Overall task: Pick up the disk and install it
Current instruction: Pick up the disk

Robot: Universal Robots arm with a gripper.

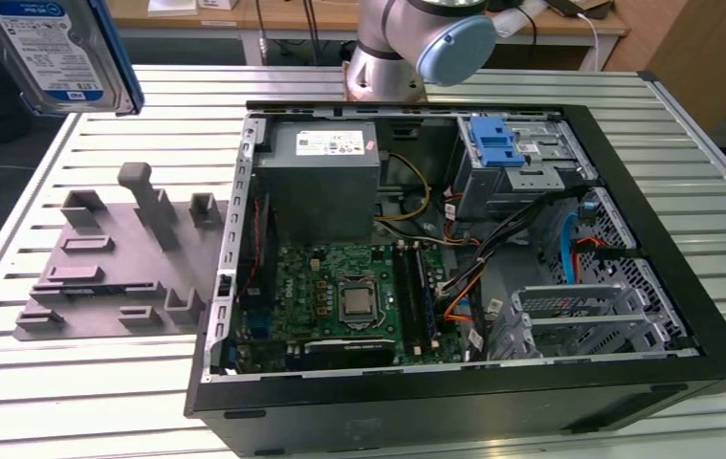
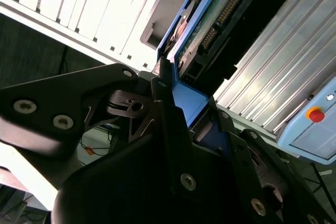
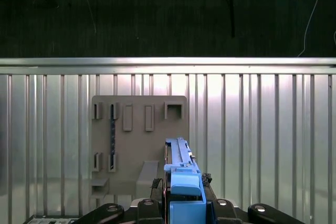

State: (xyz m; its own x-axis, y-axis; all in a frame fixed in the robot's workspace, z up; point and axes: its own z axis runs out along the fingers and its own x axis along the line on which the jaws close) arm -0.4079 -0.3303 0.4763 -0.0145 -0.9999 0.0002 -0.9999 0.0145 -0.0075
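My black claw (image 2: 191, 111) pinches the flat silver blue-framed hard drive (image 1: 54, 48), held at the exterior view's upper left corner.

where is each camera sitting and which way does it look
Exterior view: off the arm, high up, looking down on the open computer case and table; the arm's base shows.
First wrist view: on the arm, looking down at the grey holder; the gripper shows.
Second wrist view: beside the gripper, looking along the held disk.
All three show the disk.
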